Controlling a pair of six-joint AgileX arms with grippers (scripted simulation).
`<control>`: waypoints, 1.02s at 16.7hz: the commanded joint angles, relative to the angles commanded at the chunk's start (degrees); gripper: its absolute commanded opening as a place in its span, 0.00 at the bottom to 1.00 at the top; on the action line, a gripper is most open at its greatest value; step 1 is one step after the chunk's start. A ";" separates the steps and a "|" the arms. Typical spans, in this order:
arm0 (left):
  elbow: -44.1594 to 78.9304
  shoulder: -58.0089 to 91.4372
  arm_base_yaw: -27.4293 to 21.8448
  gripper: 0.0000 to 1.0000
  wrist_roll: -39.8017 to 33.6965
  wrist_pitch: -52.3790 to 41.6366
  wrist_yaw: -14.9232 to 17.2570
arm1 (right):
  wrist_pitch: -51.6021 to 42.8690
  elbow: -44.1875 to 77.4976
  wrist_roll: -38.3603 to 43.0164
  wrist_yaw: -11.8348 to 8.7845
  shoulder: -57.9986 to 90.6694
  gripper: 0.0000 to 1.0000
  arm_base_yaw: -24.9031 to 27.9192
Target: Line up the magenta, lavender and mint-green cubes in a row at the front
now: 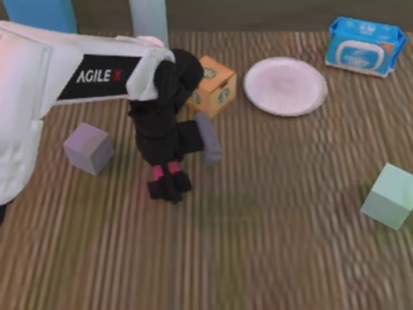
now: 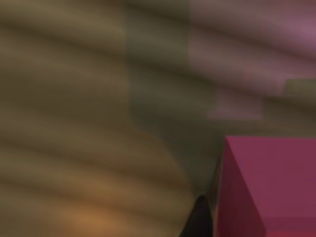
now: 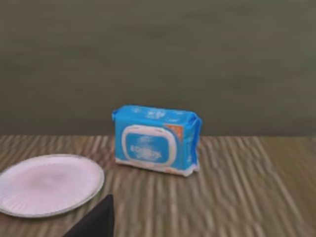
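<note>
Gripping magenta cube [image 2: 271,187], left hand [image 1: 169,184]

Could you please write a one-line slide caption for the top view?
Left arm's hand grips the magenta cube mid-table, between the lavender cube and the mint-green cube.

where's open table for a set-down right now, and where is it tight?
Free: the front strip of the table, from below the left gripper across to the mint-green cube; also the middle, between the pink plate and that cube. Tight: back left, where lavender cube, left arm and orange box crowd together.
</note>
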 joint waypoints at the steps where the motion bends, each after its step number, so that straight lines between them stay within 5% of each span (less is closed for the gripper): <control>1: 0.00 0.00 0.00 0.02 0.00 0.00 0.00 | 0.00 0.00 0.00 0.00 0.00 1.00 0.00; 9: 0.00 0.00 0.00 0.00 0.00 0.00 0.00 | 0.00 0.00 0.00 0.00 0.00 1.00 0.00; 17: 6.60 -5.95 0.83 0.00 -0.85 -12.27 0.87 | 0.00 0.00 0.00 0.00 0.00 1.00 0.00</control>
